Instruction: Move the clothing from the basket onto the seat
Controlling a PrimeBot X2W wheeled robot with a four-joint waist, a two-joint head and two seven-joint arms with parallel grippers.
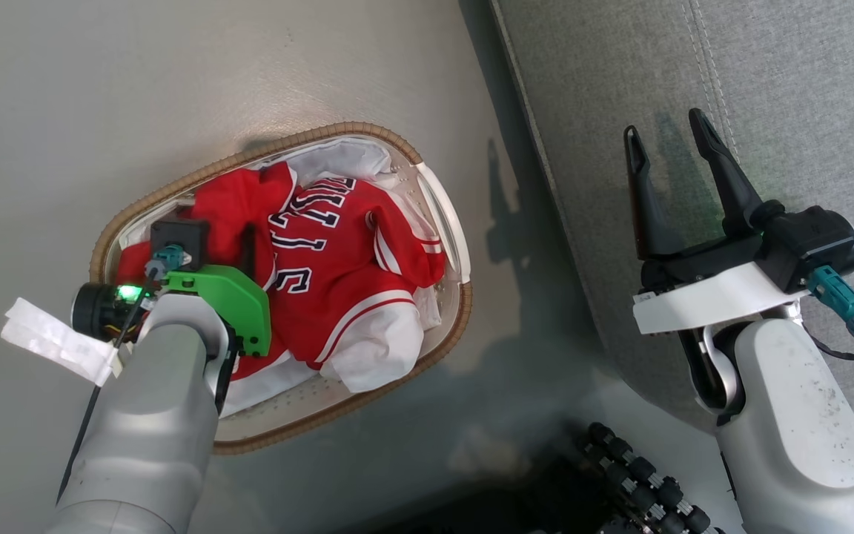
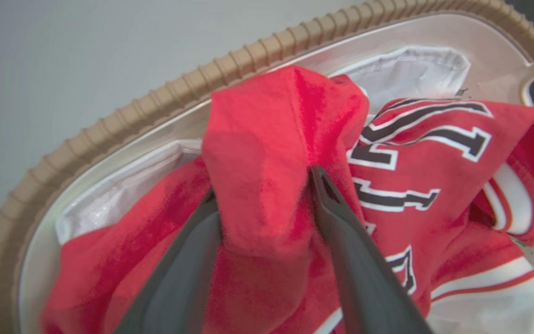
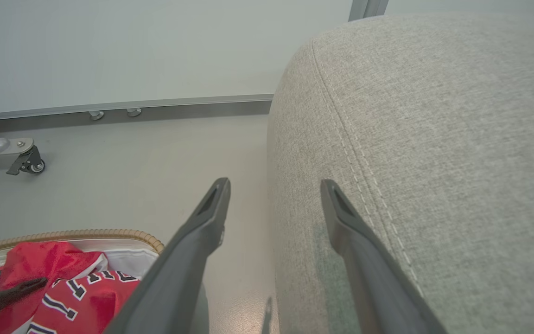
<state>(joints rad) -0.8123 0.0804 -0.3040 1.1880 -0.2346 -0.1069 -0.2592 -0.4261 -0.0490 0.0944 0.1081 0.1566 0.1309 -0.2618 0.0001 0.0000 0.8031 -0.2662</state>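
the robot's left gripper (image 2: 264, 185) is reaching down with its two long dark fingers (image 2: 341, 241) standing on either side of a raised fold of plain red cloth, touching it on both flanks; whether the pinch is firm cannot be told. the fold belongs to the clothing (image 1: 338, 282), a heap of red sports garments with white-and-navy lettering and white trim. all of it is lying inside the oval white plastic laundry basket (image 2: 123, 123) with a brown woven rim, which is sitting on the pale grey floor (image 1: 101, 89) just left of the large grey woven-fabric seat (image 1: 768, 74). the right gripper (image 1: 664, 124) is hovering spread and empty over the seat's left edge. the pick-up step appears to be in hand, with nothing lying on the visible part of the seat. next, the left fingers would need to clamp fully on the fold, lift until the cloth clears the rim, then carry it right across the gap to the seat.
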